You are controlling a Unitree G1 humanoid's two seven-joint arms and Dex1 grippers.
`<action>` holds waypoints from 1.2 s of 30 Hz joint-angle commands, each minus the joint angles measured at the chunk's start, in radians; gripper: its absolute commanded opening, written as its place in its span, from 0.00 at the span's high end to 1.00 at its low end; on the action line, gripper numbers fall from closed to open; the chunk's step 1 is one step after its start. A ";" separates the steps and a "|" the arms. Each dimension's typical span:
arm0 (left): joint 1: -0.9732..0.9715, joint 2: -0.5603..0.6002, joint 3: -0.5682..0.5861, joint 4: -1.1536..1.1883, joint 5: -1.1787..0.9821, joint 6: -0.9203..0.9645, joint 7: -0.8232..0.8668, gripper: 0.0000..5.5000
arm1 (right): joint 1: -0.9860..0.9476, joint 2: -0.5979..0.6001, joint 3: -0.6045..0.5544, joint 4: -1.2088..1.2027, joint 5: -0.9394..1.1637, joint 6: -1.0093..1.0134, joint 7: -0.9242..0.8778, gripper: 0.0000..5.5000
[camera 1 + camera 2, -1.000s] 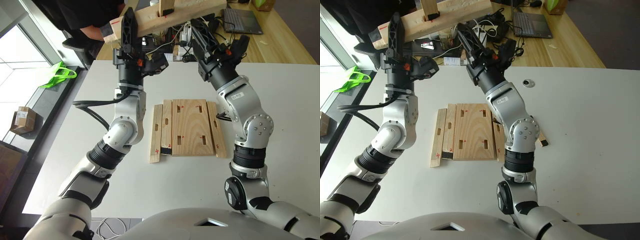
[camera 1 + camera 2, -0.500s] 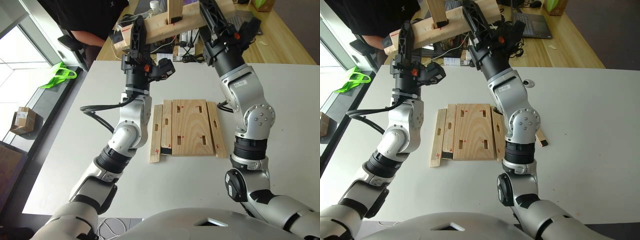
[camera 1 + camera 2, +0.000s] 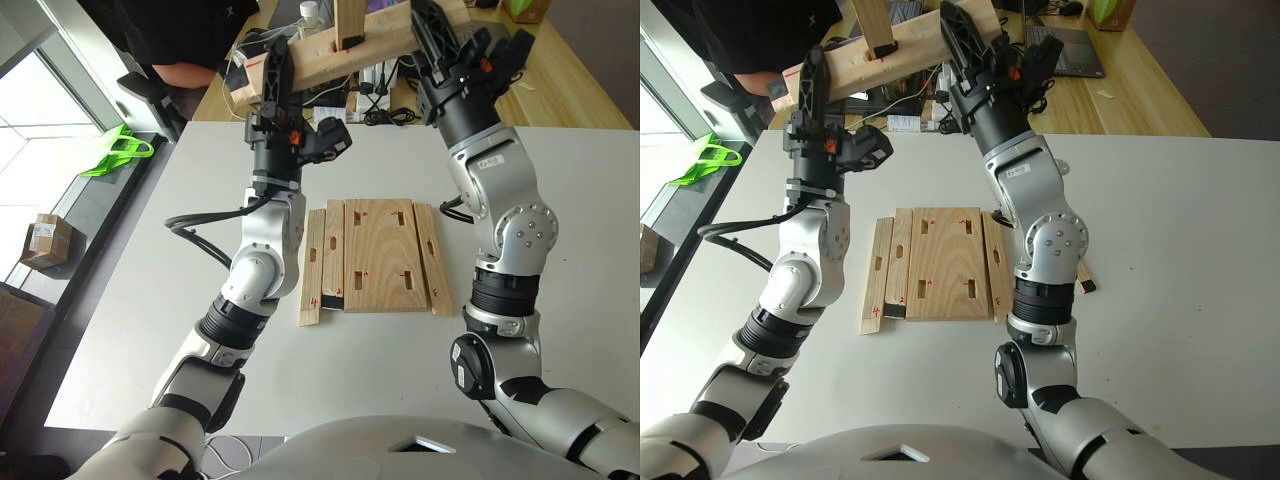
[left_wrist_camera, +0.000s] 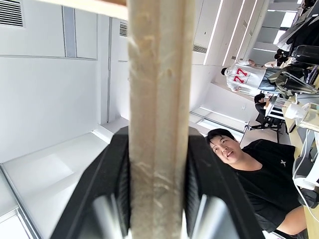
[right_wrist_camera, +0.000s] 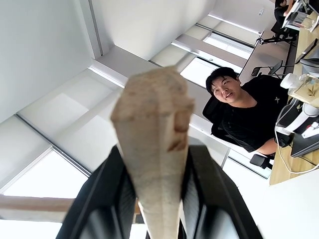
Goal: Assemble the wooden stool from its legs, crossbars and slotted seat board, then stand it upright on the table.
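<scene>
The left gripper's (image 3: 268, 72) two black fingers (image 4: 110, 185) pinch one end of a wooden beam (image 3: 335, 58). The right gripper (image 3: 438, 30) pinches the same beam near its other end, so it hangs high over the far side of the white table (image 3: 570, 210), rising toward the right, with an upright wooden piece (image 3: 350, 18) set into its middle. Flat on the table between the arms lies the slotted seat board (image 3: 380, 255), with two loose slats (image 3: 322, 262) against its left edge and one slat (image 3: 432, 258) along its right.

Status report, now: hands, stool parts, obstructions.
Left hand, right hand shut on wooden beam, held high at table's far edge. Slotted seat board flat, loose bars either side. Cables behind, under beam.
</scene>
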State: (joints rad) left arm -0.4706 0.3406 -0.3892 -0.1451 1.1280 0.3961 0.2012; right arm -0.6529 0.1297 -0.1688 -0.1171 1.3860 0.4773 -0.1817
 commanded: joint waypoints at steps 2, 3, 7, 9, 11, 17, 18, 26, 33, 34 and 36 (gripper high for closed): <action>0.003 -0.023 0.041 -0.019 -0.049 -0.035 -0.029 0.81 | -0.009 0.022 -0.008 -0.010 0.008 0.009 0.007 0.82; 0.000 -0.021 0.047 -0.016 -0.050 -0.042 -0.030 0.81 | -0.014 0.019 -0.011 -0.005 0.005 0.010 0.009 0.82; -0.009 -0.004 0.071 -0.015 -0.086 -0.092 -0.072 0.81 | -0.045 0.011 -0.031 0.020 0.006 0.012 0.008 0.82; -0.011 0.004 0.084 -0.016 -0.102 -0.111 -0.095 0.81 | -0.056 0.010 -0.039 0.028 0.007 0.014 0.005 0.82; -0.002 0.012 0.096 -0.023 -0.131 -0.135 -0.125 0.71 | -0.057 0.011 -0.043 0.030 0.005 0.016 0.006 0.82; 0.014 0.025 0.077 -0.011 -0.146 -0.174 -0.186 0.57 | -0.055 0.007 -0.048 0.038 -0.020 0.017 0.005 0.82; 0.016 0.025 0.076 -0.007 -0.144 -0.174 -0.190 0.56 | -0.056 0.005 -0.049 0.039 -0.024 0.016 0.008 0.82; 0.099 -0.024 0.082 -0.044 -0.273 -0.210 -0.252 0.49 | -0.083 -0.027 -0.117 0.078 -0.097 -0.042 0.003 0.82; 0.264 -0.157 0.356 -0.190 -0.606 -0.139 -0.234 0.49 | 0.135 -0.269 -0.228 -0.001 -0.118 0.097 -0.002 0.82; 0.286 -0.204 0.433 -0.214 -0.693 -0.097 -0.228 0.49 | 0.219 -0.329 -0.252 -0.043 -0.089 0.158 0.005 0.82; 0.326 -0.284 0.559 -0.264 -0.831 -0.017 -0.208 0.49 | 0.353 -0.415 -0.268 -0.116 -0.033 0.265 0.022 0.82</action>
State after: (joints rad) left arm -0.1856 0.1345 0.0580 -0.3578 0.4182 0.2968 -0.0239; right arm -0.4129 -0.2109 -0.4257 -0.1500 1.2870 0.6369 -0.1792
